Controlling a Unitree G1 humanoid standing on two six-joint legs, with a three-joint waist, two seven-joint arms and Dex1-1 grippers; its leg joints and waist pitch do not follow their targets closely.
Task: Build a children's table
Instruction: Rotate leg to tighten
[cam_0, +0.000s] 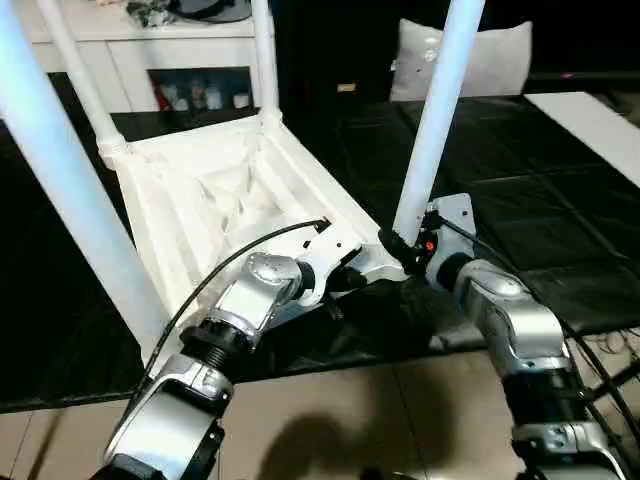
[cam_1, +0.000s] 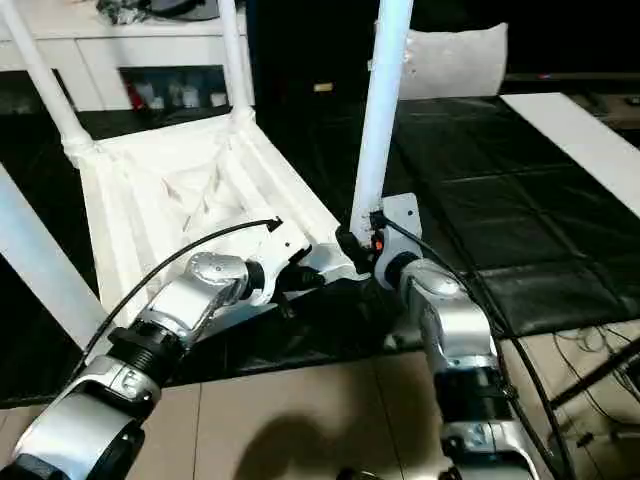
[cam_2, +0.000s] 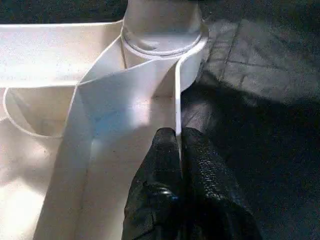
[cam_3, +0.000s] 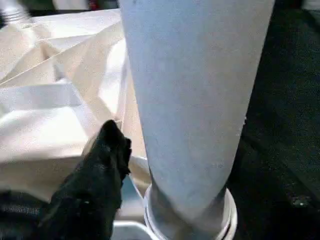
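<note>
The tabletop (cam_0: 215, 200) lies upside down on the dark-covered table, legs pointing up. The left pincer (cam_2: 179, 150) is clamped on the tabletop's thin side wall beside the near corner socket. The leg (cam_0: 432, 130) there rises steeply from the right pincer (cam_0: 402, 245), which sits at its base; its fingers are opening.

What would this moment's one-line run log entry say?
tabletop: upside down, legs up | left fingers: pinching rim | right fingers: beside leg
</note>
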